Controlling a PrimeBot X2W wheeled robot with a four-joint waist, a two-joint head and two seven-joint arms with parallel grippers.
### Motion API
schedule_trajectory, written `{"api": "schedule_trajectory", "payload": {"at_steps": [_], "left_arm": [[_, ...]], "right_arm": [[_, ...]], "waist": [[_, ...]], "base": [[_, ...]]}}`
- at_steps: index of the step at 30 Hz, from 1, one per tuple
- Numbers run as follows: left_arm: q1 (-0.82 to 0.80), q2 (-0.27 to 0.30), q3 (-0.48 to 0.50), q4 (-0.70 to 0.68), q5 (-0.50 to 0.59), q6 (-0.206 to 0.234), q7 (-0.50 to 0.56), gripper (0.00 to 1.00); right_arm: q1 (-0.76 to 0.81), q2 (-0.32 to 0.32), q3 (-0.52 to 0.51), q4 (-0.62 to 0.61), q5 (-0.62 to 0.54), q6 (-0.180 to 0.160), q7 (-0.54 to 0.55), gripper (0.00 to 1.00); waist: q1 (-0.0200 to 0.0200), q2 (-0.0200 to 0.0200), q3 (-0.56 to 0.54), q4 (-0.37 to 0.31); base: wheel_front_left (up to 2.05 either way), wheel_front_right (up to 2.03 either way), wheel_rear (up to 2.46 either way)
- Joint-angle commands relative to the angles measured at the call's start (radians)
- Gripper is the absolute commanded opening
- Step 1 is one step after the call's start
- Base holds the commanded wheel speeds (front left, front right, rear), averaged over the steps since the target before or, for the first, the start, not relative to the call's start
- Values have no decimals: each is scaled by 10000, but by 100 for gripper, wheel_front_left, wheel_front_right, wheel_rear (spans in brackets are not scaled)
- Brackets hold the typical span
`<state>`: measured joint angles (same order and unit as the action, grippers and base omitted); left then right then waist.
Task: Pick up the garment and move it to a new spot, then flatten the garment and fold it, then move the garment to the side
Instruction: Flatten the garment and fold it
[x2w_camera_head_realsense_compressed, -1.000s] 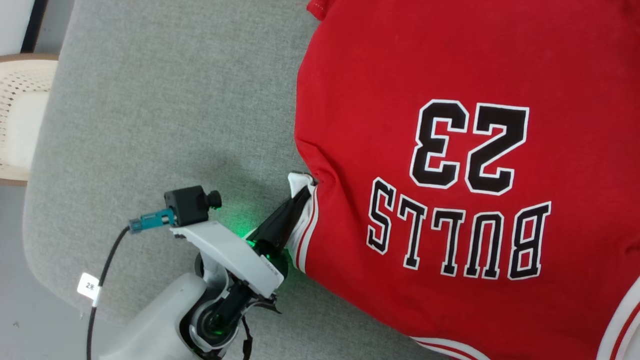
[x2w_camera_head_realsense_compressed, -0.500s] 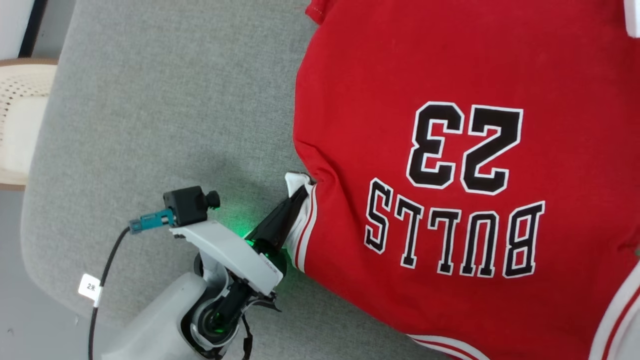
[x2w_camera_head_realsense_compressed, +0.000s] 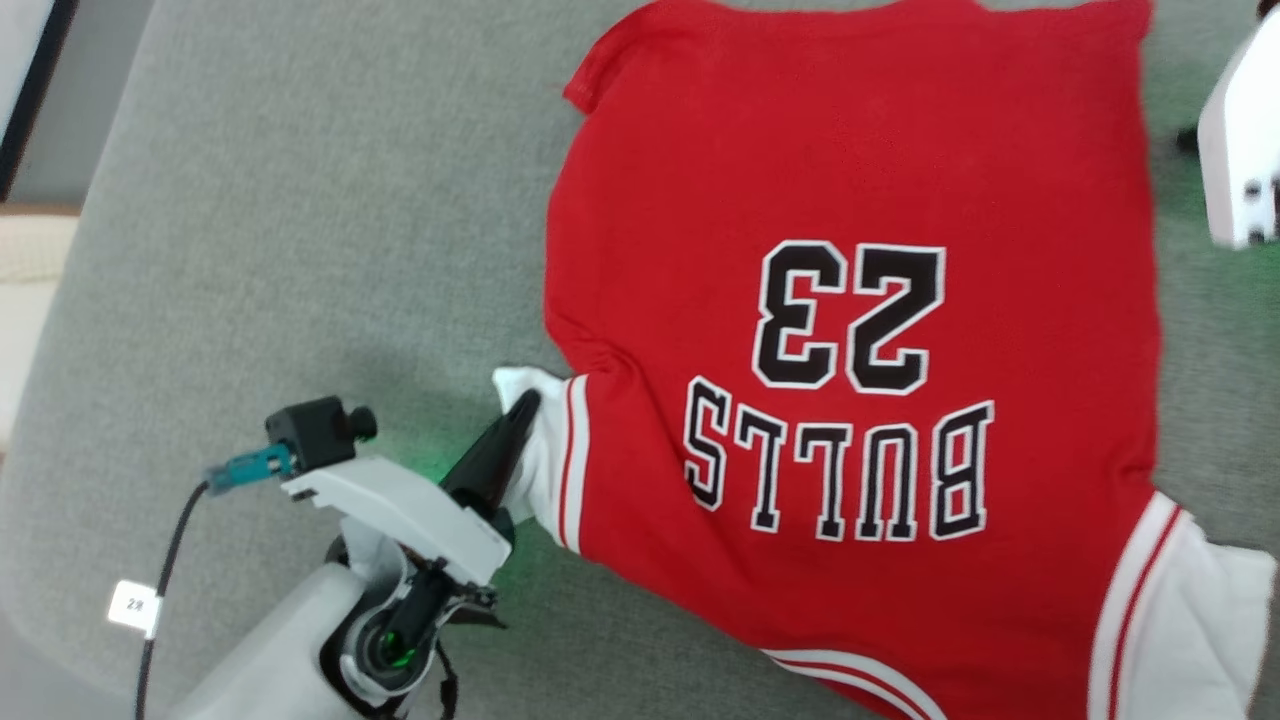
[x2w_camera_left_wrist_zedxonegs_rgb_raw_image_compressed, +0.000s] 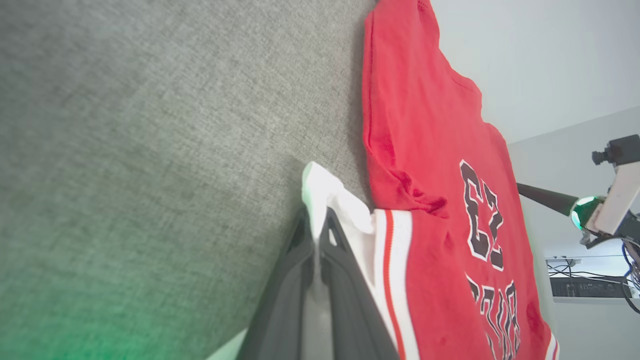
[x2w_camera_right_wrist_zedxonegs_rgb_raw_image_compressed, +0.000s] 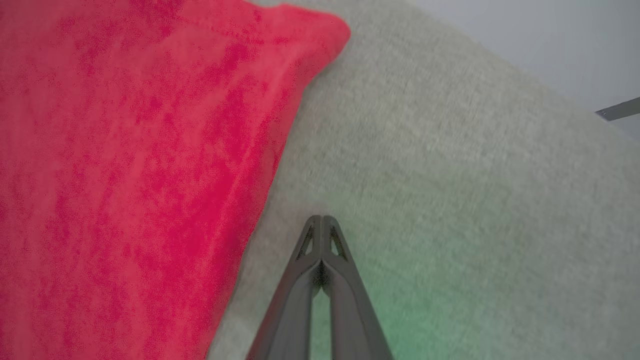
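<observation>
Sleeve (x2w_camera_head_realsense_compressed: 545, 465) pinched in our left gripper (x2w_camera_head_realsense_compressed: 522, 408); right gripper (x2w_camera_right_wrist_zedxonegs_rgb_raw_image_compressed: 322, 218) closed, empty. We flatten garment (x2w_camera_head_realsense_compressed: 850, 180); next, pull sleeve out left.

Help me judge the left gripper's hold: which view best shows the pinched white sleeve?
Left wrist view: the white sleeve sits close up, clamped in the left gripper. Head view shows it smaller, partly under the fingers. Right wrist view gives the red body of the garment beside gray upholstery.

Home-like room: grey fabric cushion (x2w_camera_head_realsense_compressed: 300, 200)
</observation>
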<state>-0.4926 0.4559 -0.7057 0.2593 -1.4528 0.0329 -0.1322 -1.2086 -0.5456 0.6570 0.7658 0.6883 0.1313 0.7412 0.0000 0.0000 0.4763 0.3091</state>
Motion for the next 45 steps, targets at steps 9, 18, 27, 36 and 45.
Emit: {"api": "schedule_trajectory", "payload": {"at_steps": [9,18,27,36,45], "left_arm": [[885,523,102,-119,-198,404,-18,0],[1161,809,138,-708,-153,650,-27,0],[882,670,-6,-1096,9,679,104,0],[537,252,-152,-912,91,348,142,0],[232,-275,-349,-366,165,-47,122,0]], "right_arm": [[2376,-1502,387,-2644,1337,-11,265,0],[3600,-2004,-432,-4424,1310,-11,197,24],[2752,-1149,-1551,-4377,-66,-11,187,100],[881,-85,-1499,-2672,-1772,-11,-133,100],[-442,607,-1601,-403,-2441,-11,-25,100]], "waist": [[0,0,-1327,-1200],[0,0,-1350,-1336],[0,0,-759,-710],[0,0,164,166],[0,0,862,830]], "base": [[0,0,0],[0,0,0],[0,0,0],[0,0,0],[0,0,0]]}}
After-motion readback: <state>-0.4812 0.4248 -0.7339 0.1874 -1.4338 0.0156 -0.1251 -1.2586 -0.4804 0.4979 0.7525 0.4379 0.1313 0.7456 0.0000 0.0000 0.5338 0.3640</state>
